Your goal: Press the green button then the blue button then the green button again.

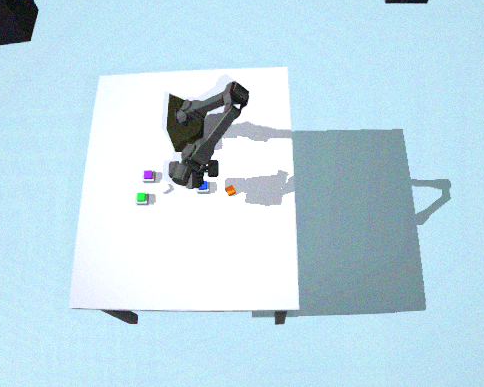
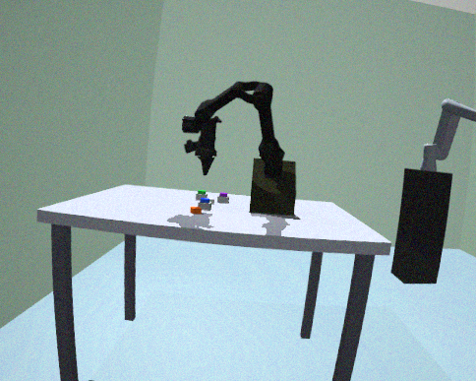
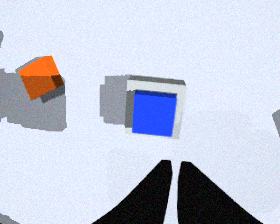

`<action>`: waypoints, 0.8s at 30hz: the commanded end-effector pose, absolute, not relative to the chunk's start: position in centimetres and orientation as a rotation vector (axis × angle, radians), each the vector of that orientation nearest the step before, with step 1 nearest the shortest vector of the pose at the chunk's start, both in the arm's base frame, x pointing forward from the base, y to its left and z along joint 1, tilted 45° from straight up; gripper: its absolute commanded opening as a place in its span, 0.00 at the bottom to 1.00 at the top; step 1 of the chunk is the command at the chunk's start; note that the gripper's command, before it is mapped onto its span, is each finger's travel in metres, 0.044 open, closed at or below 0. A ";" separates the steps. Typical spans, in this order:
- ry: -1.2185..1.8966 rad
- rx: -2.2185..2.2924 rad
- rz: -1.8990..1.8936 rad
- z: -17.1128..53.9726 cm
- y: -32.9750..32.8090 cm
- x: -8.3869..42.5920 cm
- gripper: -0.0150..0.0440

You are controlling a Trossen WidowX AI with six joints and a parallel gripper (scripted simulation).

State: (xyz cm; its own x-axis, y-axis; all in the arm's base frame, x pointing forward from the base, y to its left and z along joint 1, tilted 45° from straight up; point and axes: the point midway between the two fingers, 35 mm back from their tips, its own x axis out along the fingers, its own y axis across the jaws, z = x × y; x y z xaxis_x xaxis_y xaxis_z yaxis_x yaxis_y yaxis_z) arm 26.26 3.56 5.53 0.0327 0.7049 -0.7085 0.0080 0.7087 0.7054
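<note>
The dark arm (image 2: 260, 116) rises from its base near the far edge of the desk, bends sharply at the elbow, and reaches forward toward the middle. The wrist turns down, so the gripper (image 2: 206, 169) points straight at the desk and hangs well above it. Its fingers are pressed nearly together, with nothing between them.
</note>
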 end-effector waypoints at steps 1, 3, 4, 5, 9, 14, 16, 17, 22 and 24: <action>1.451 0.617 0.571 3.6 0.2 28.4 0.29; 1.452 0.613 0.566 2.0 -1.9 29.4 0.29; 1.452 0.611 0.564 1.2 -2.9 29.8 0.29; 1.452 0.610 0.562 0.3 -3.9 30.2 0.29; 1.453 0.607 0.562 -3.6 -8.1 30.9 0.29; 1.450 0.611 0.573 -9.3 -12.9 30.3 0.29; 1.448 0.612 0.578 -10.9 -14.0 29.9 0.29; 1.448 0.613 0.579 -11.1 -14.1 29.8 0.29; 1.448 0.613 0.579 -11.1 -14.1 29.8 0.29; 1.448 0.613 0.579 -11.3 -13.9 29.9 0.29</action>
State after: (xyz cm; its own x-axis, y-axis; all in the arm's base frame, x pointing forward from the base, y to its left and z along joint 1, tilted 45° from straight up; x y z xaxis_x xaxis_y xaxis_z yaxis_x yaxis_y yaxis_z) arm 29.46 -13.48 -11.03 0.0369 0.7028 -0.7105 0.0232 0.7102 0.7036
